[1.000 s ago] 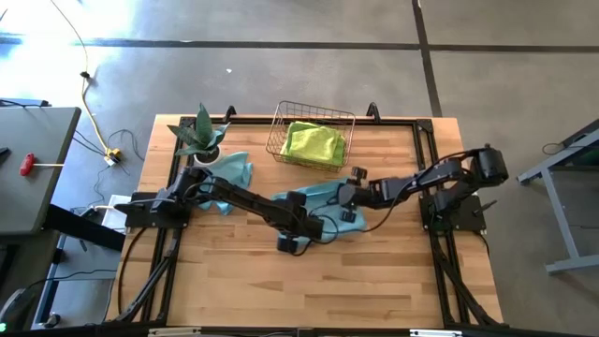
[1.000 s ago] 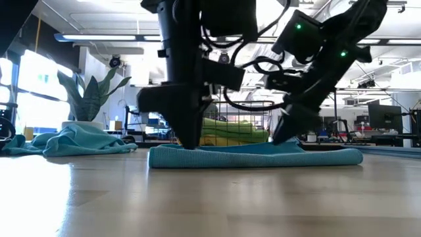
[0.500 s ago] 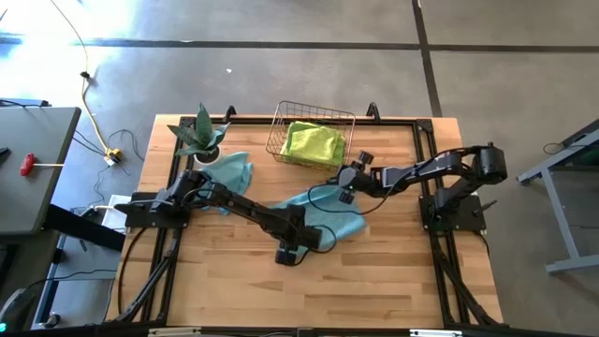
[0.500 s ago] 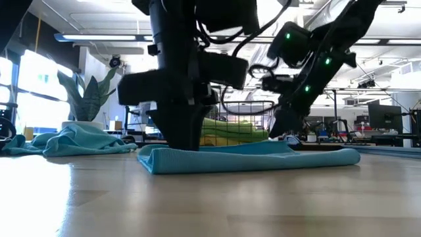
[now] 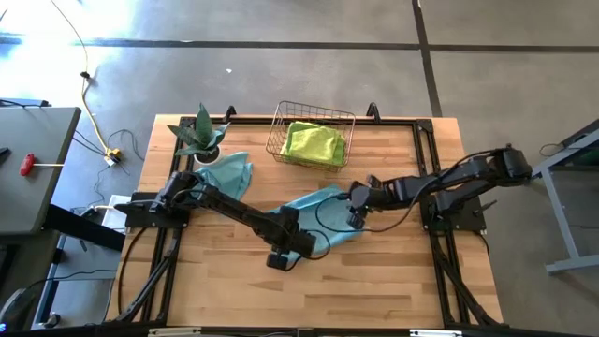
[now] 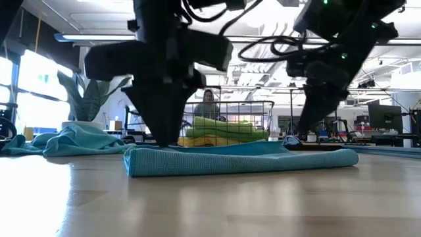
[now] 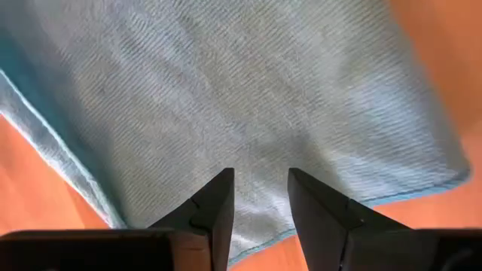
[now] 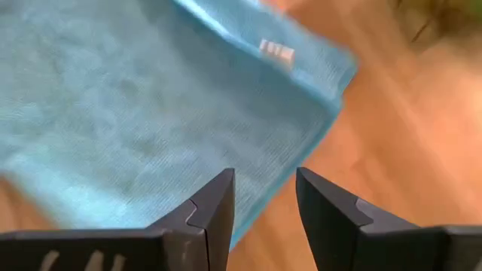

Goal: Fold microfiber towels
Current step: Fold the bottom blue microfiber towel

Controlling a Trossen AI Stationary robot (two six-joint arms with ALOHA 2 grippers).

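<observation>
While the left drags the teal towel (image 5: 314,217) and the right hovers over it, left pincer (image 7: 260,197) and right pincer (image 8: 263,197) stand narrowly parted, holding nothing.

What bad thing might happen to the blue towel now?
The left gripper drags the teal towel and the right gripper hovers over it, both with fingers open, holding nothing. Pushing down could bunch the fold. Another teal towel lies crumpled by the potted plant; grabbing it might tip the plant.
</observation>
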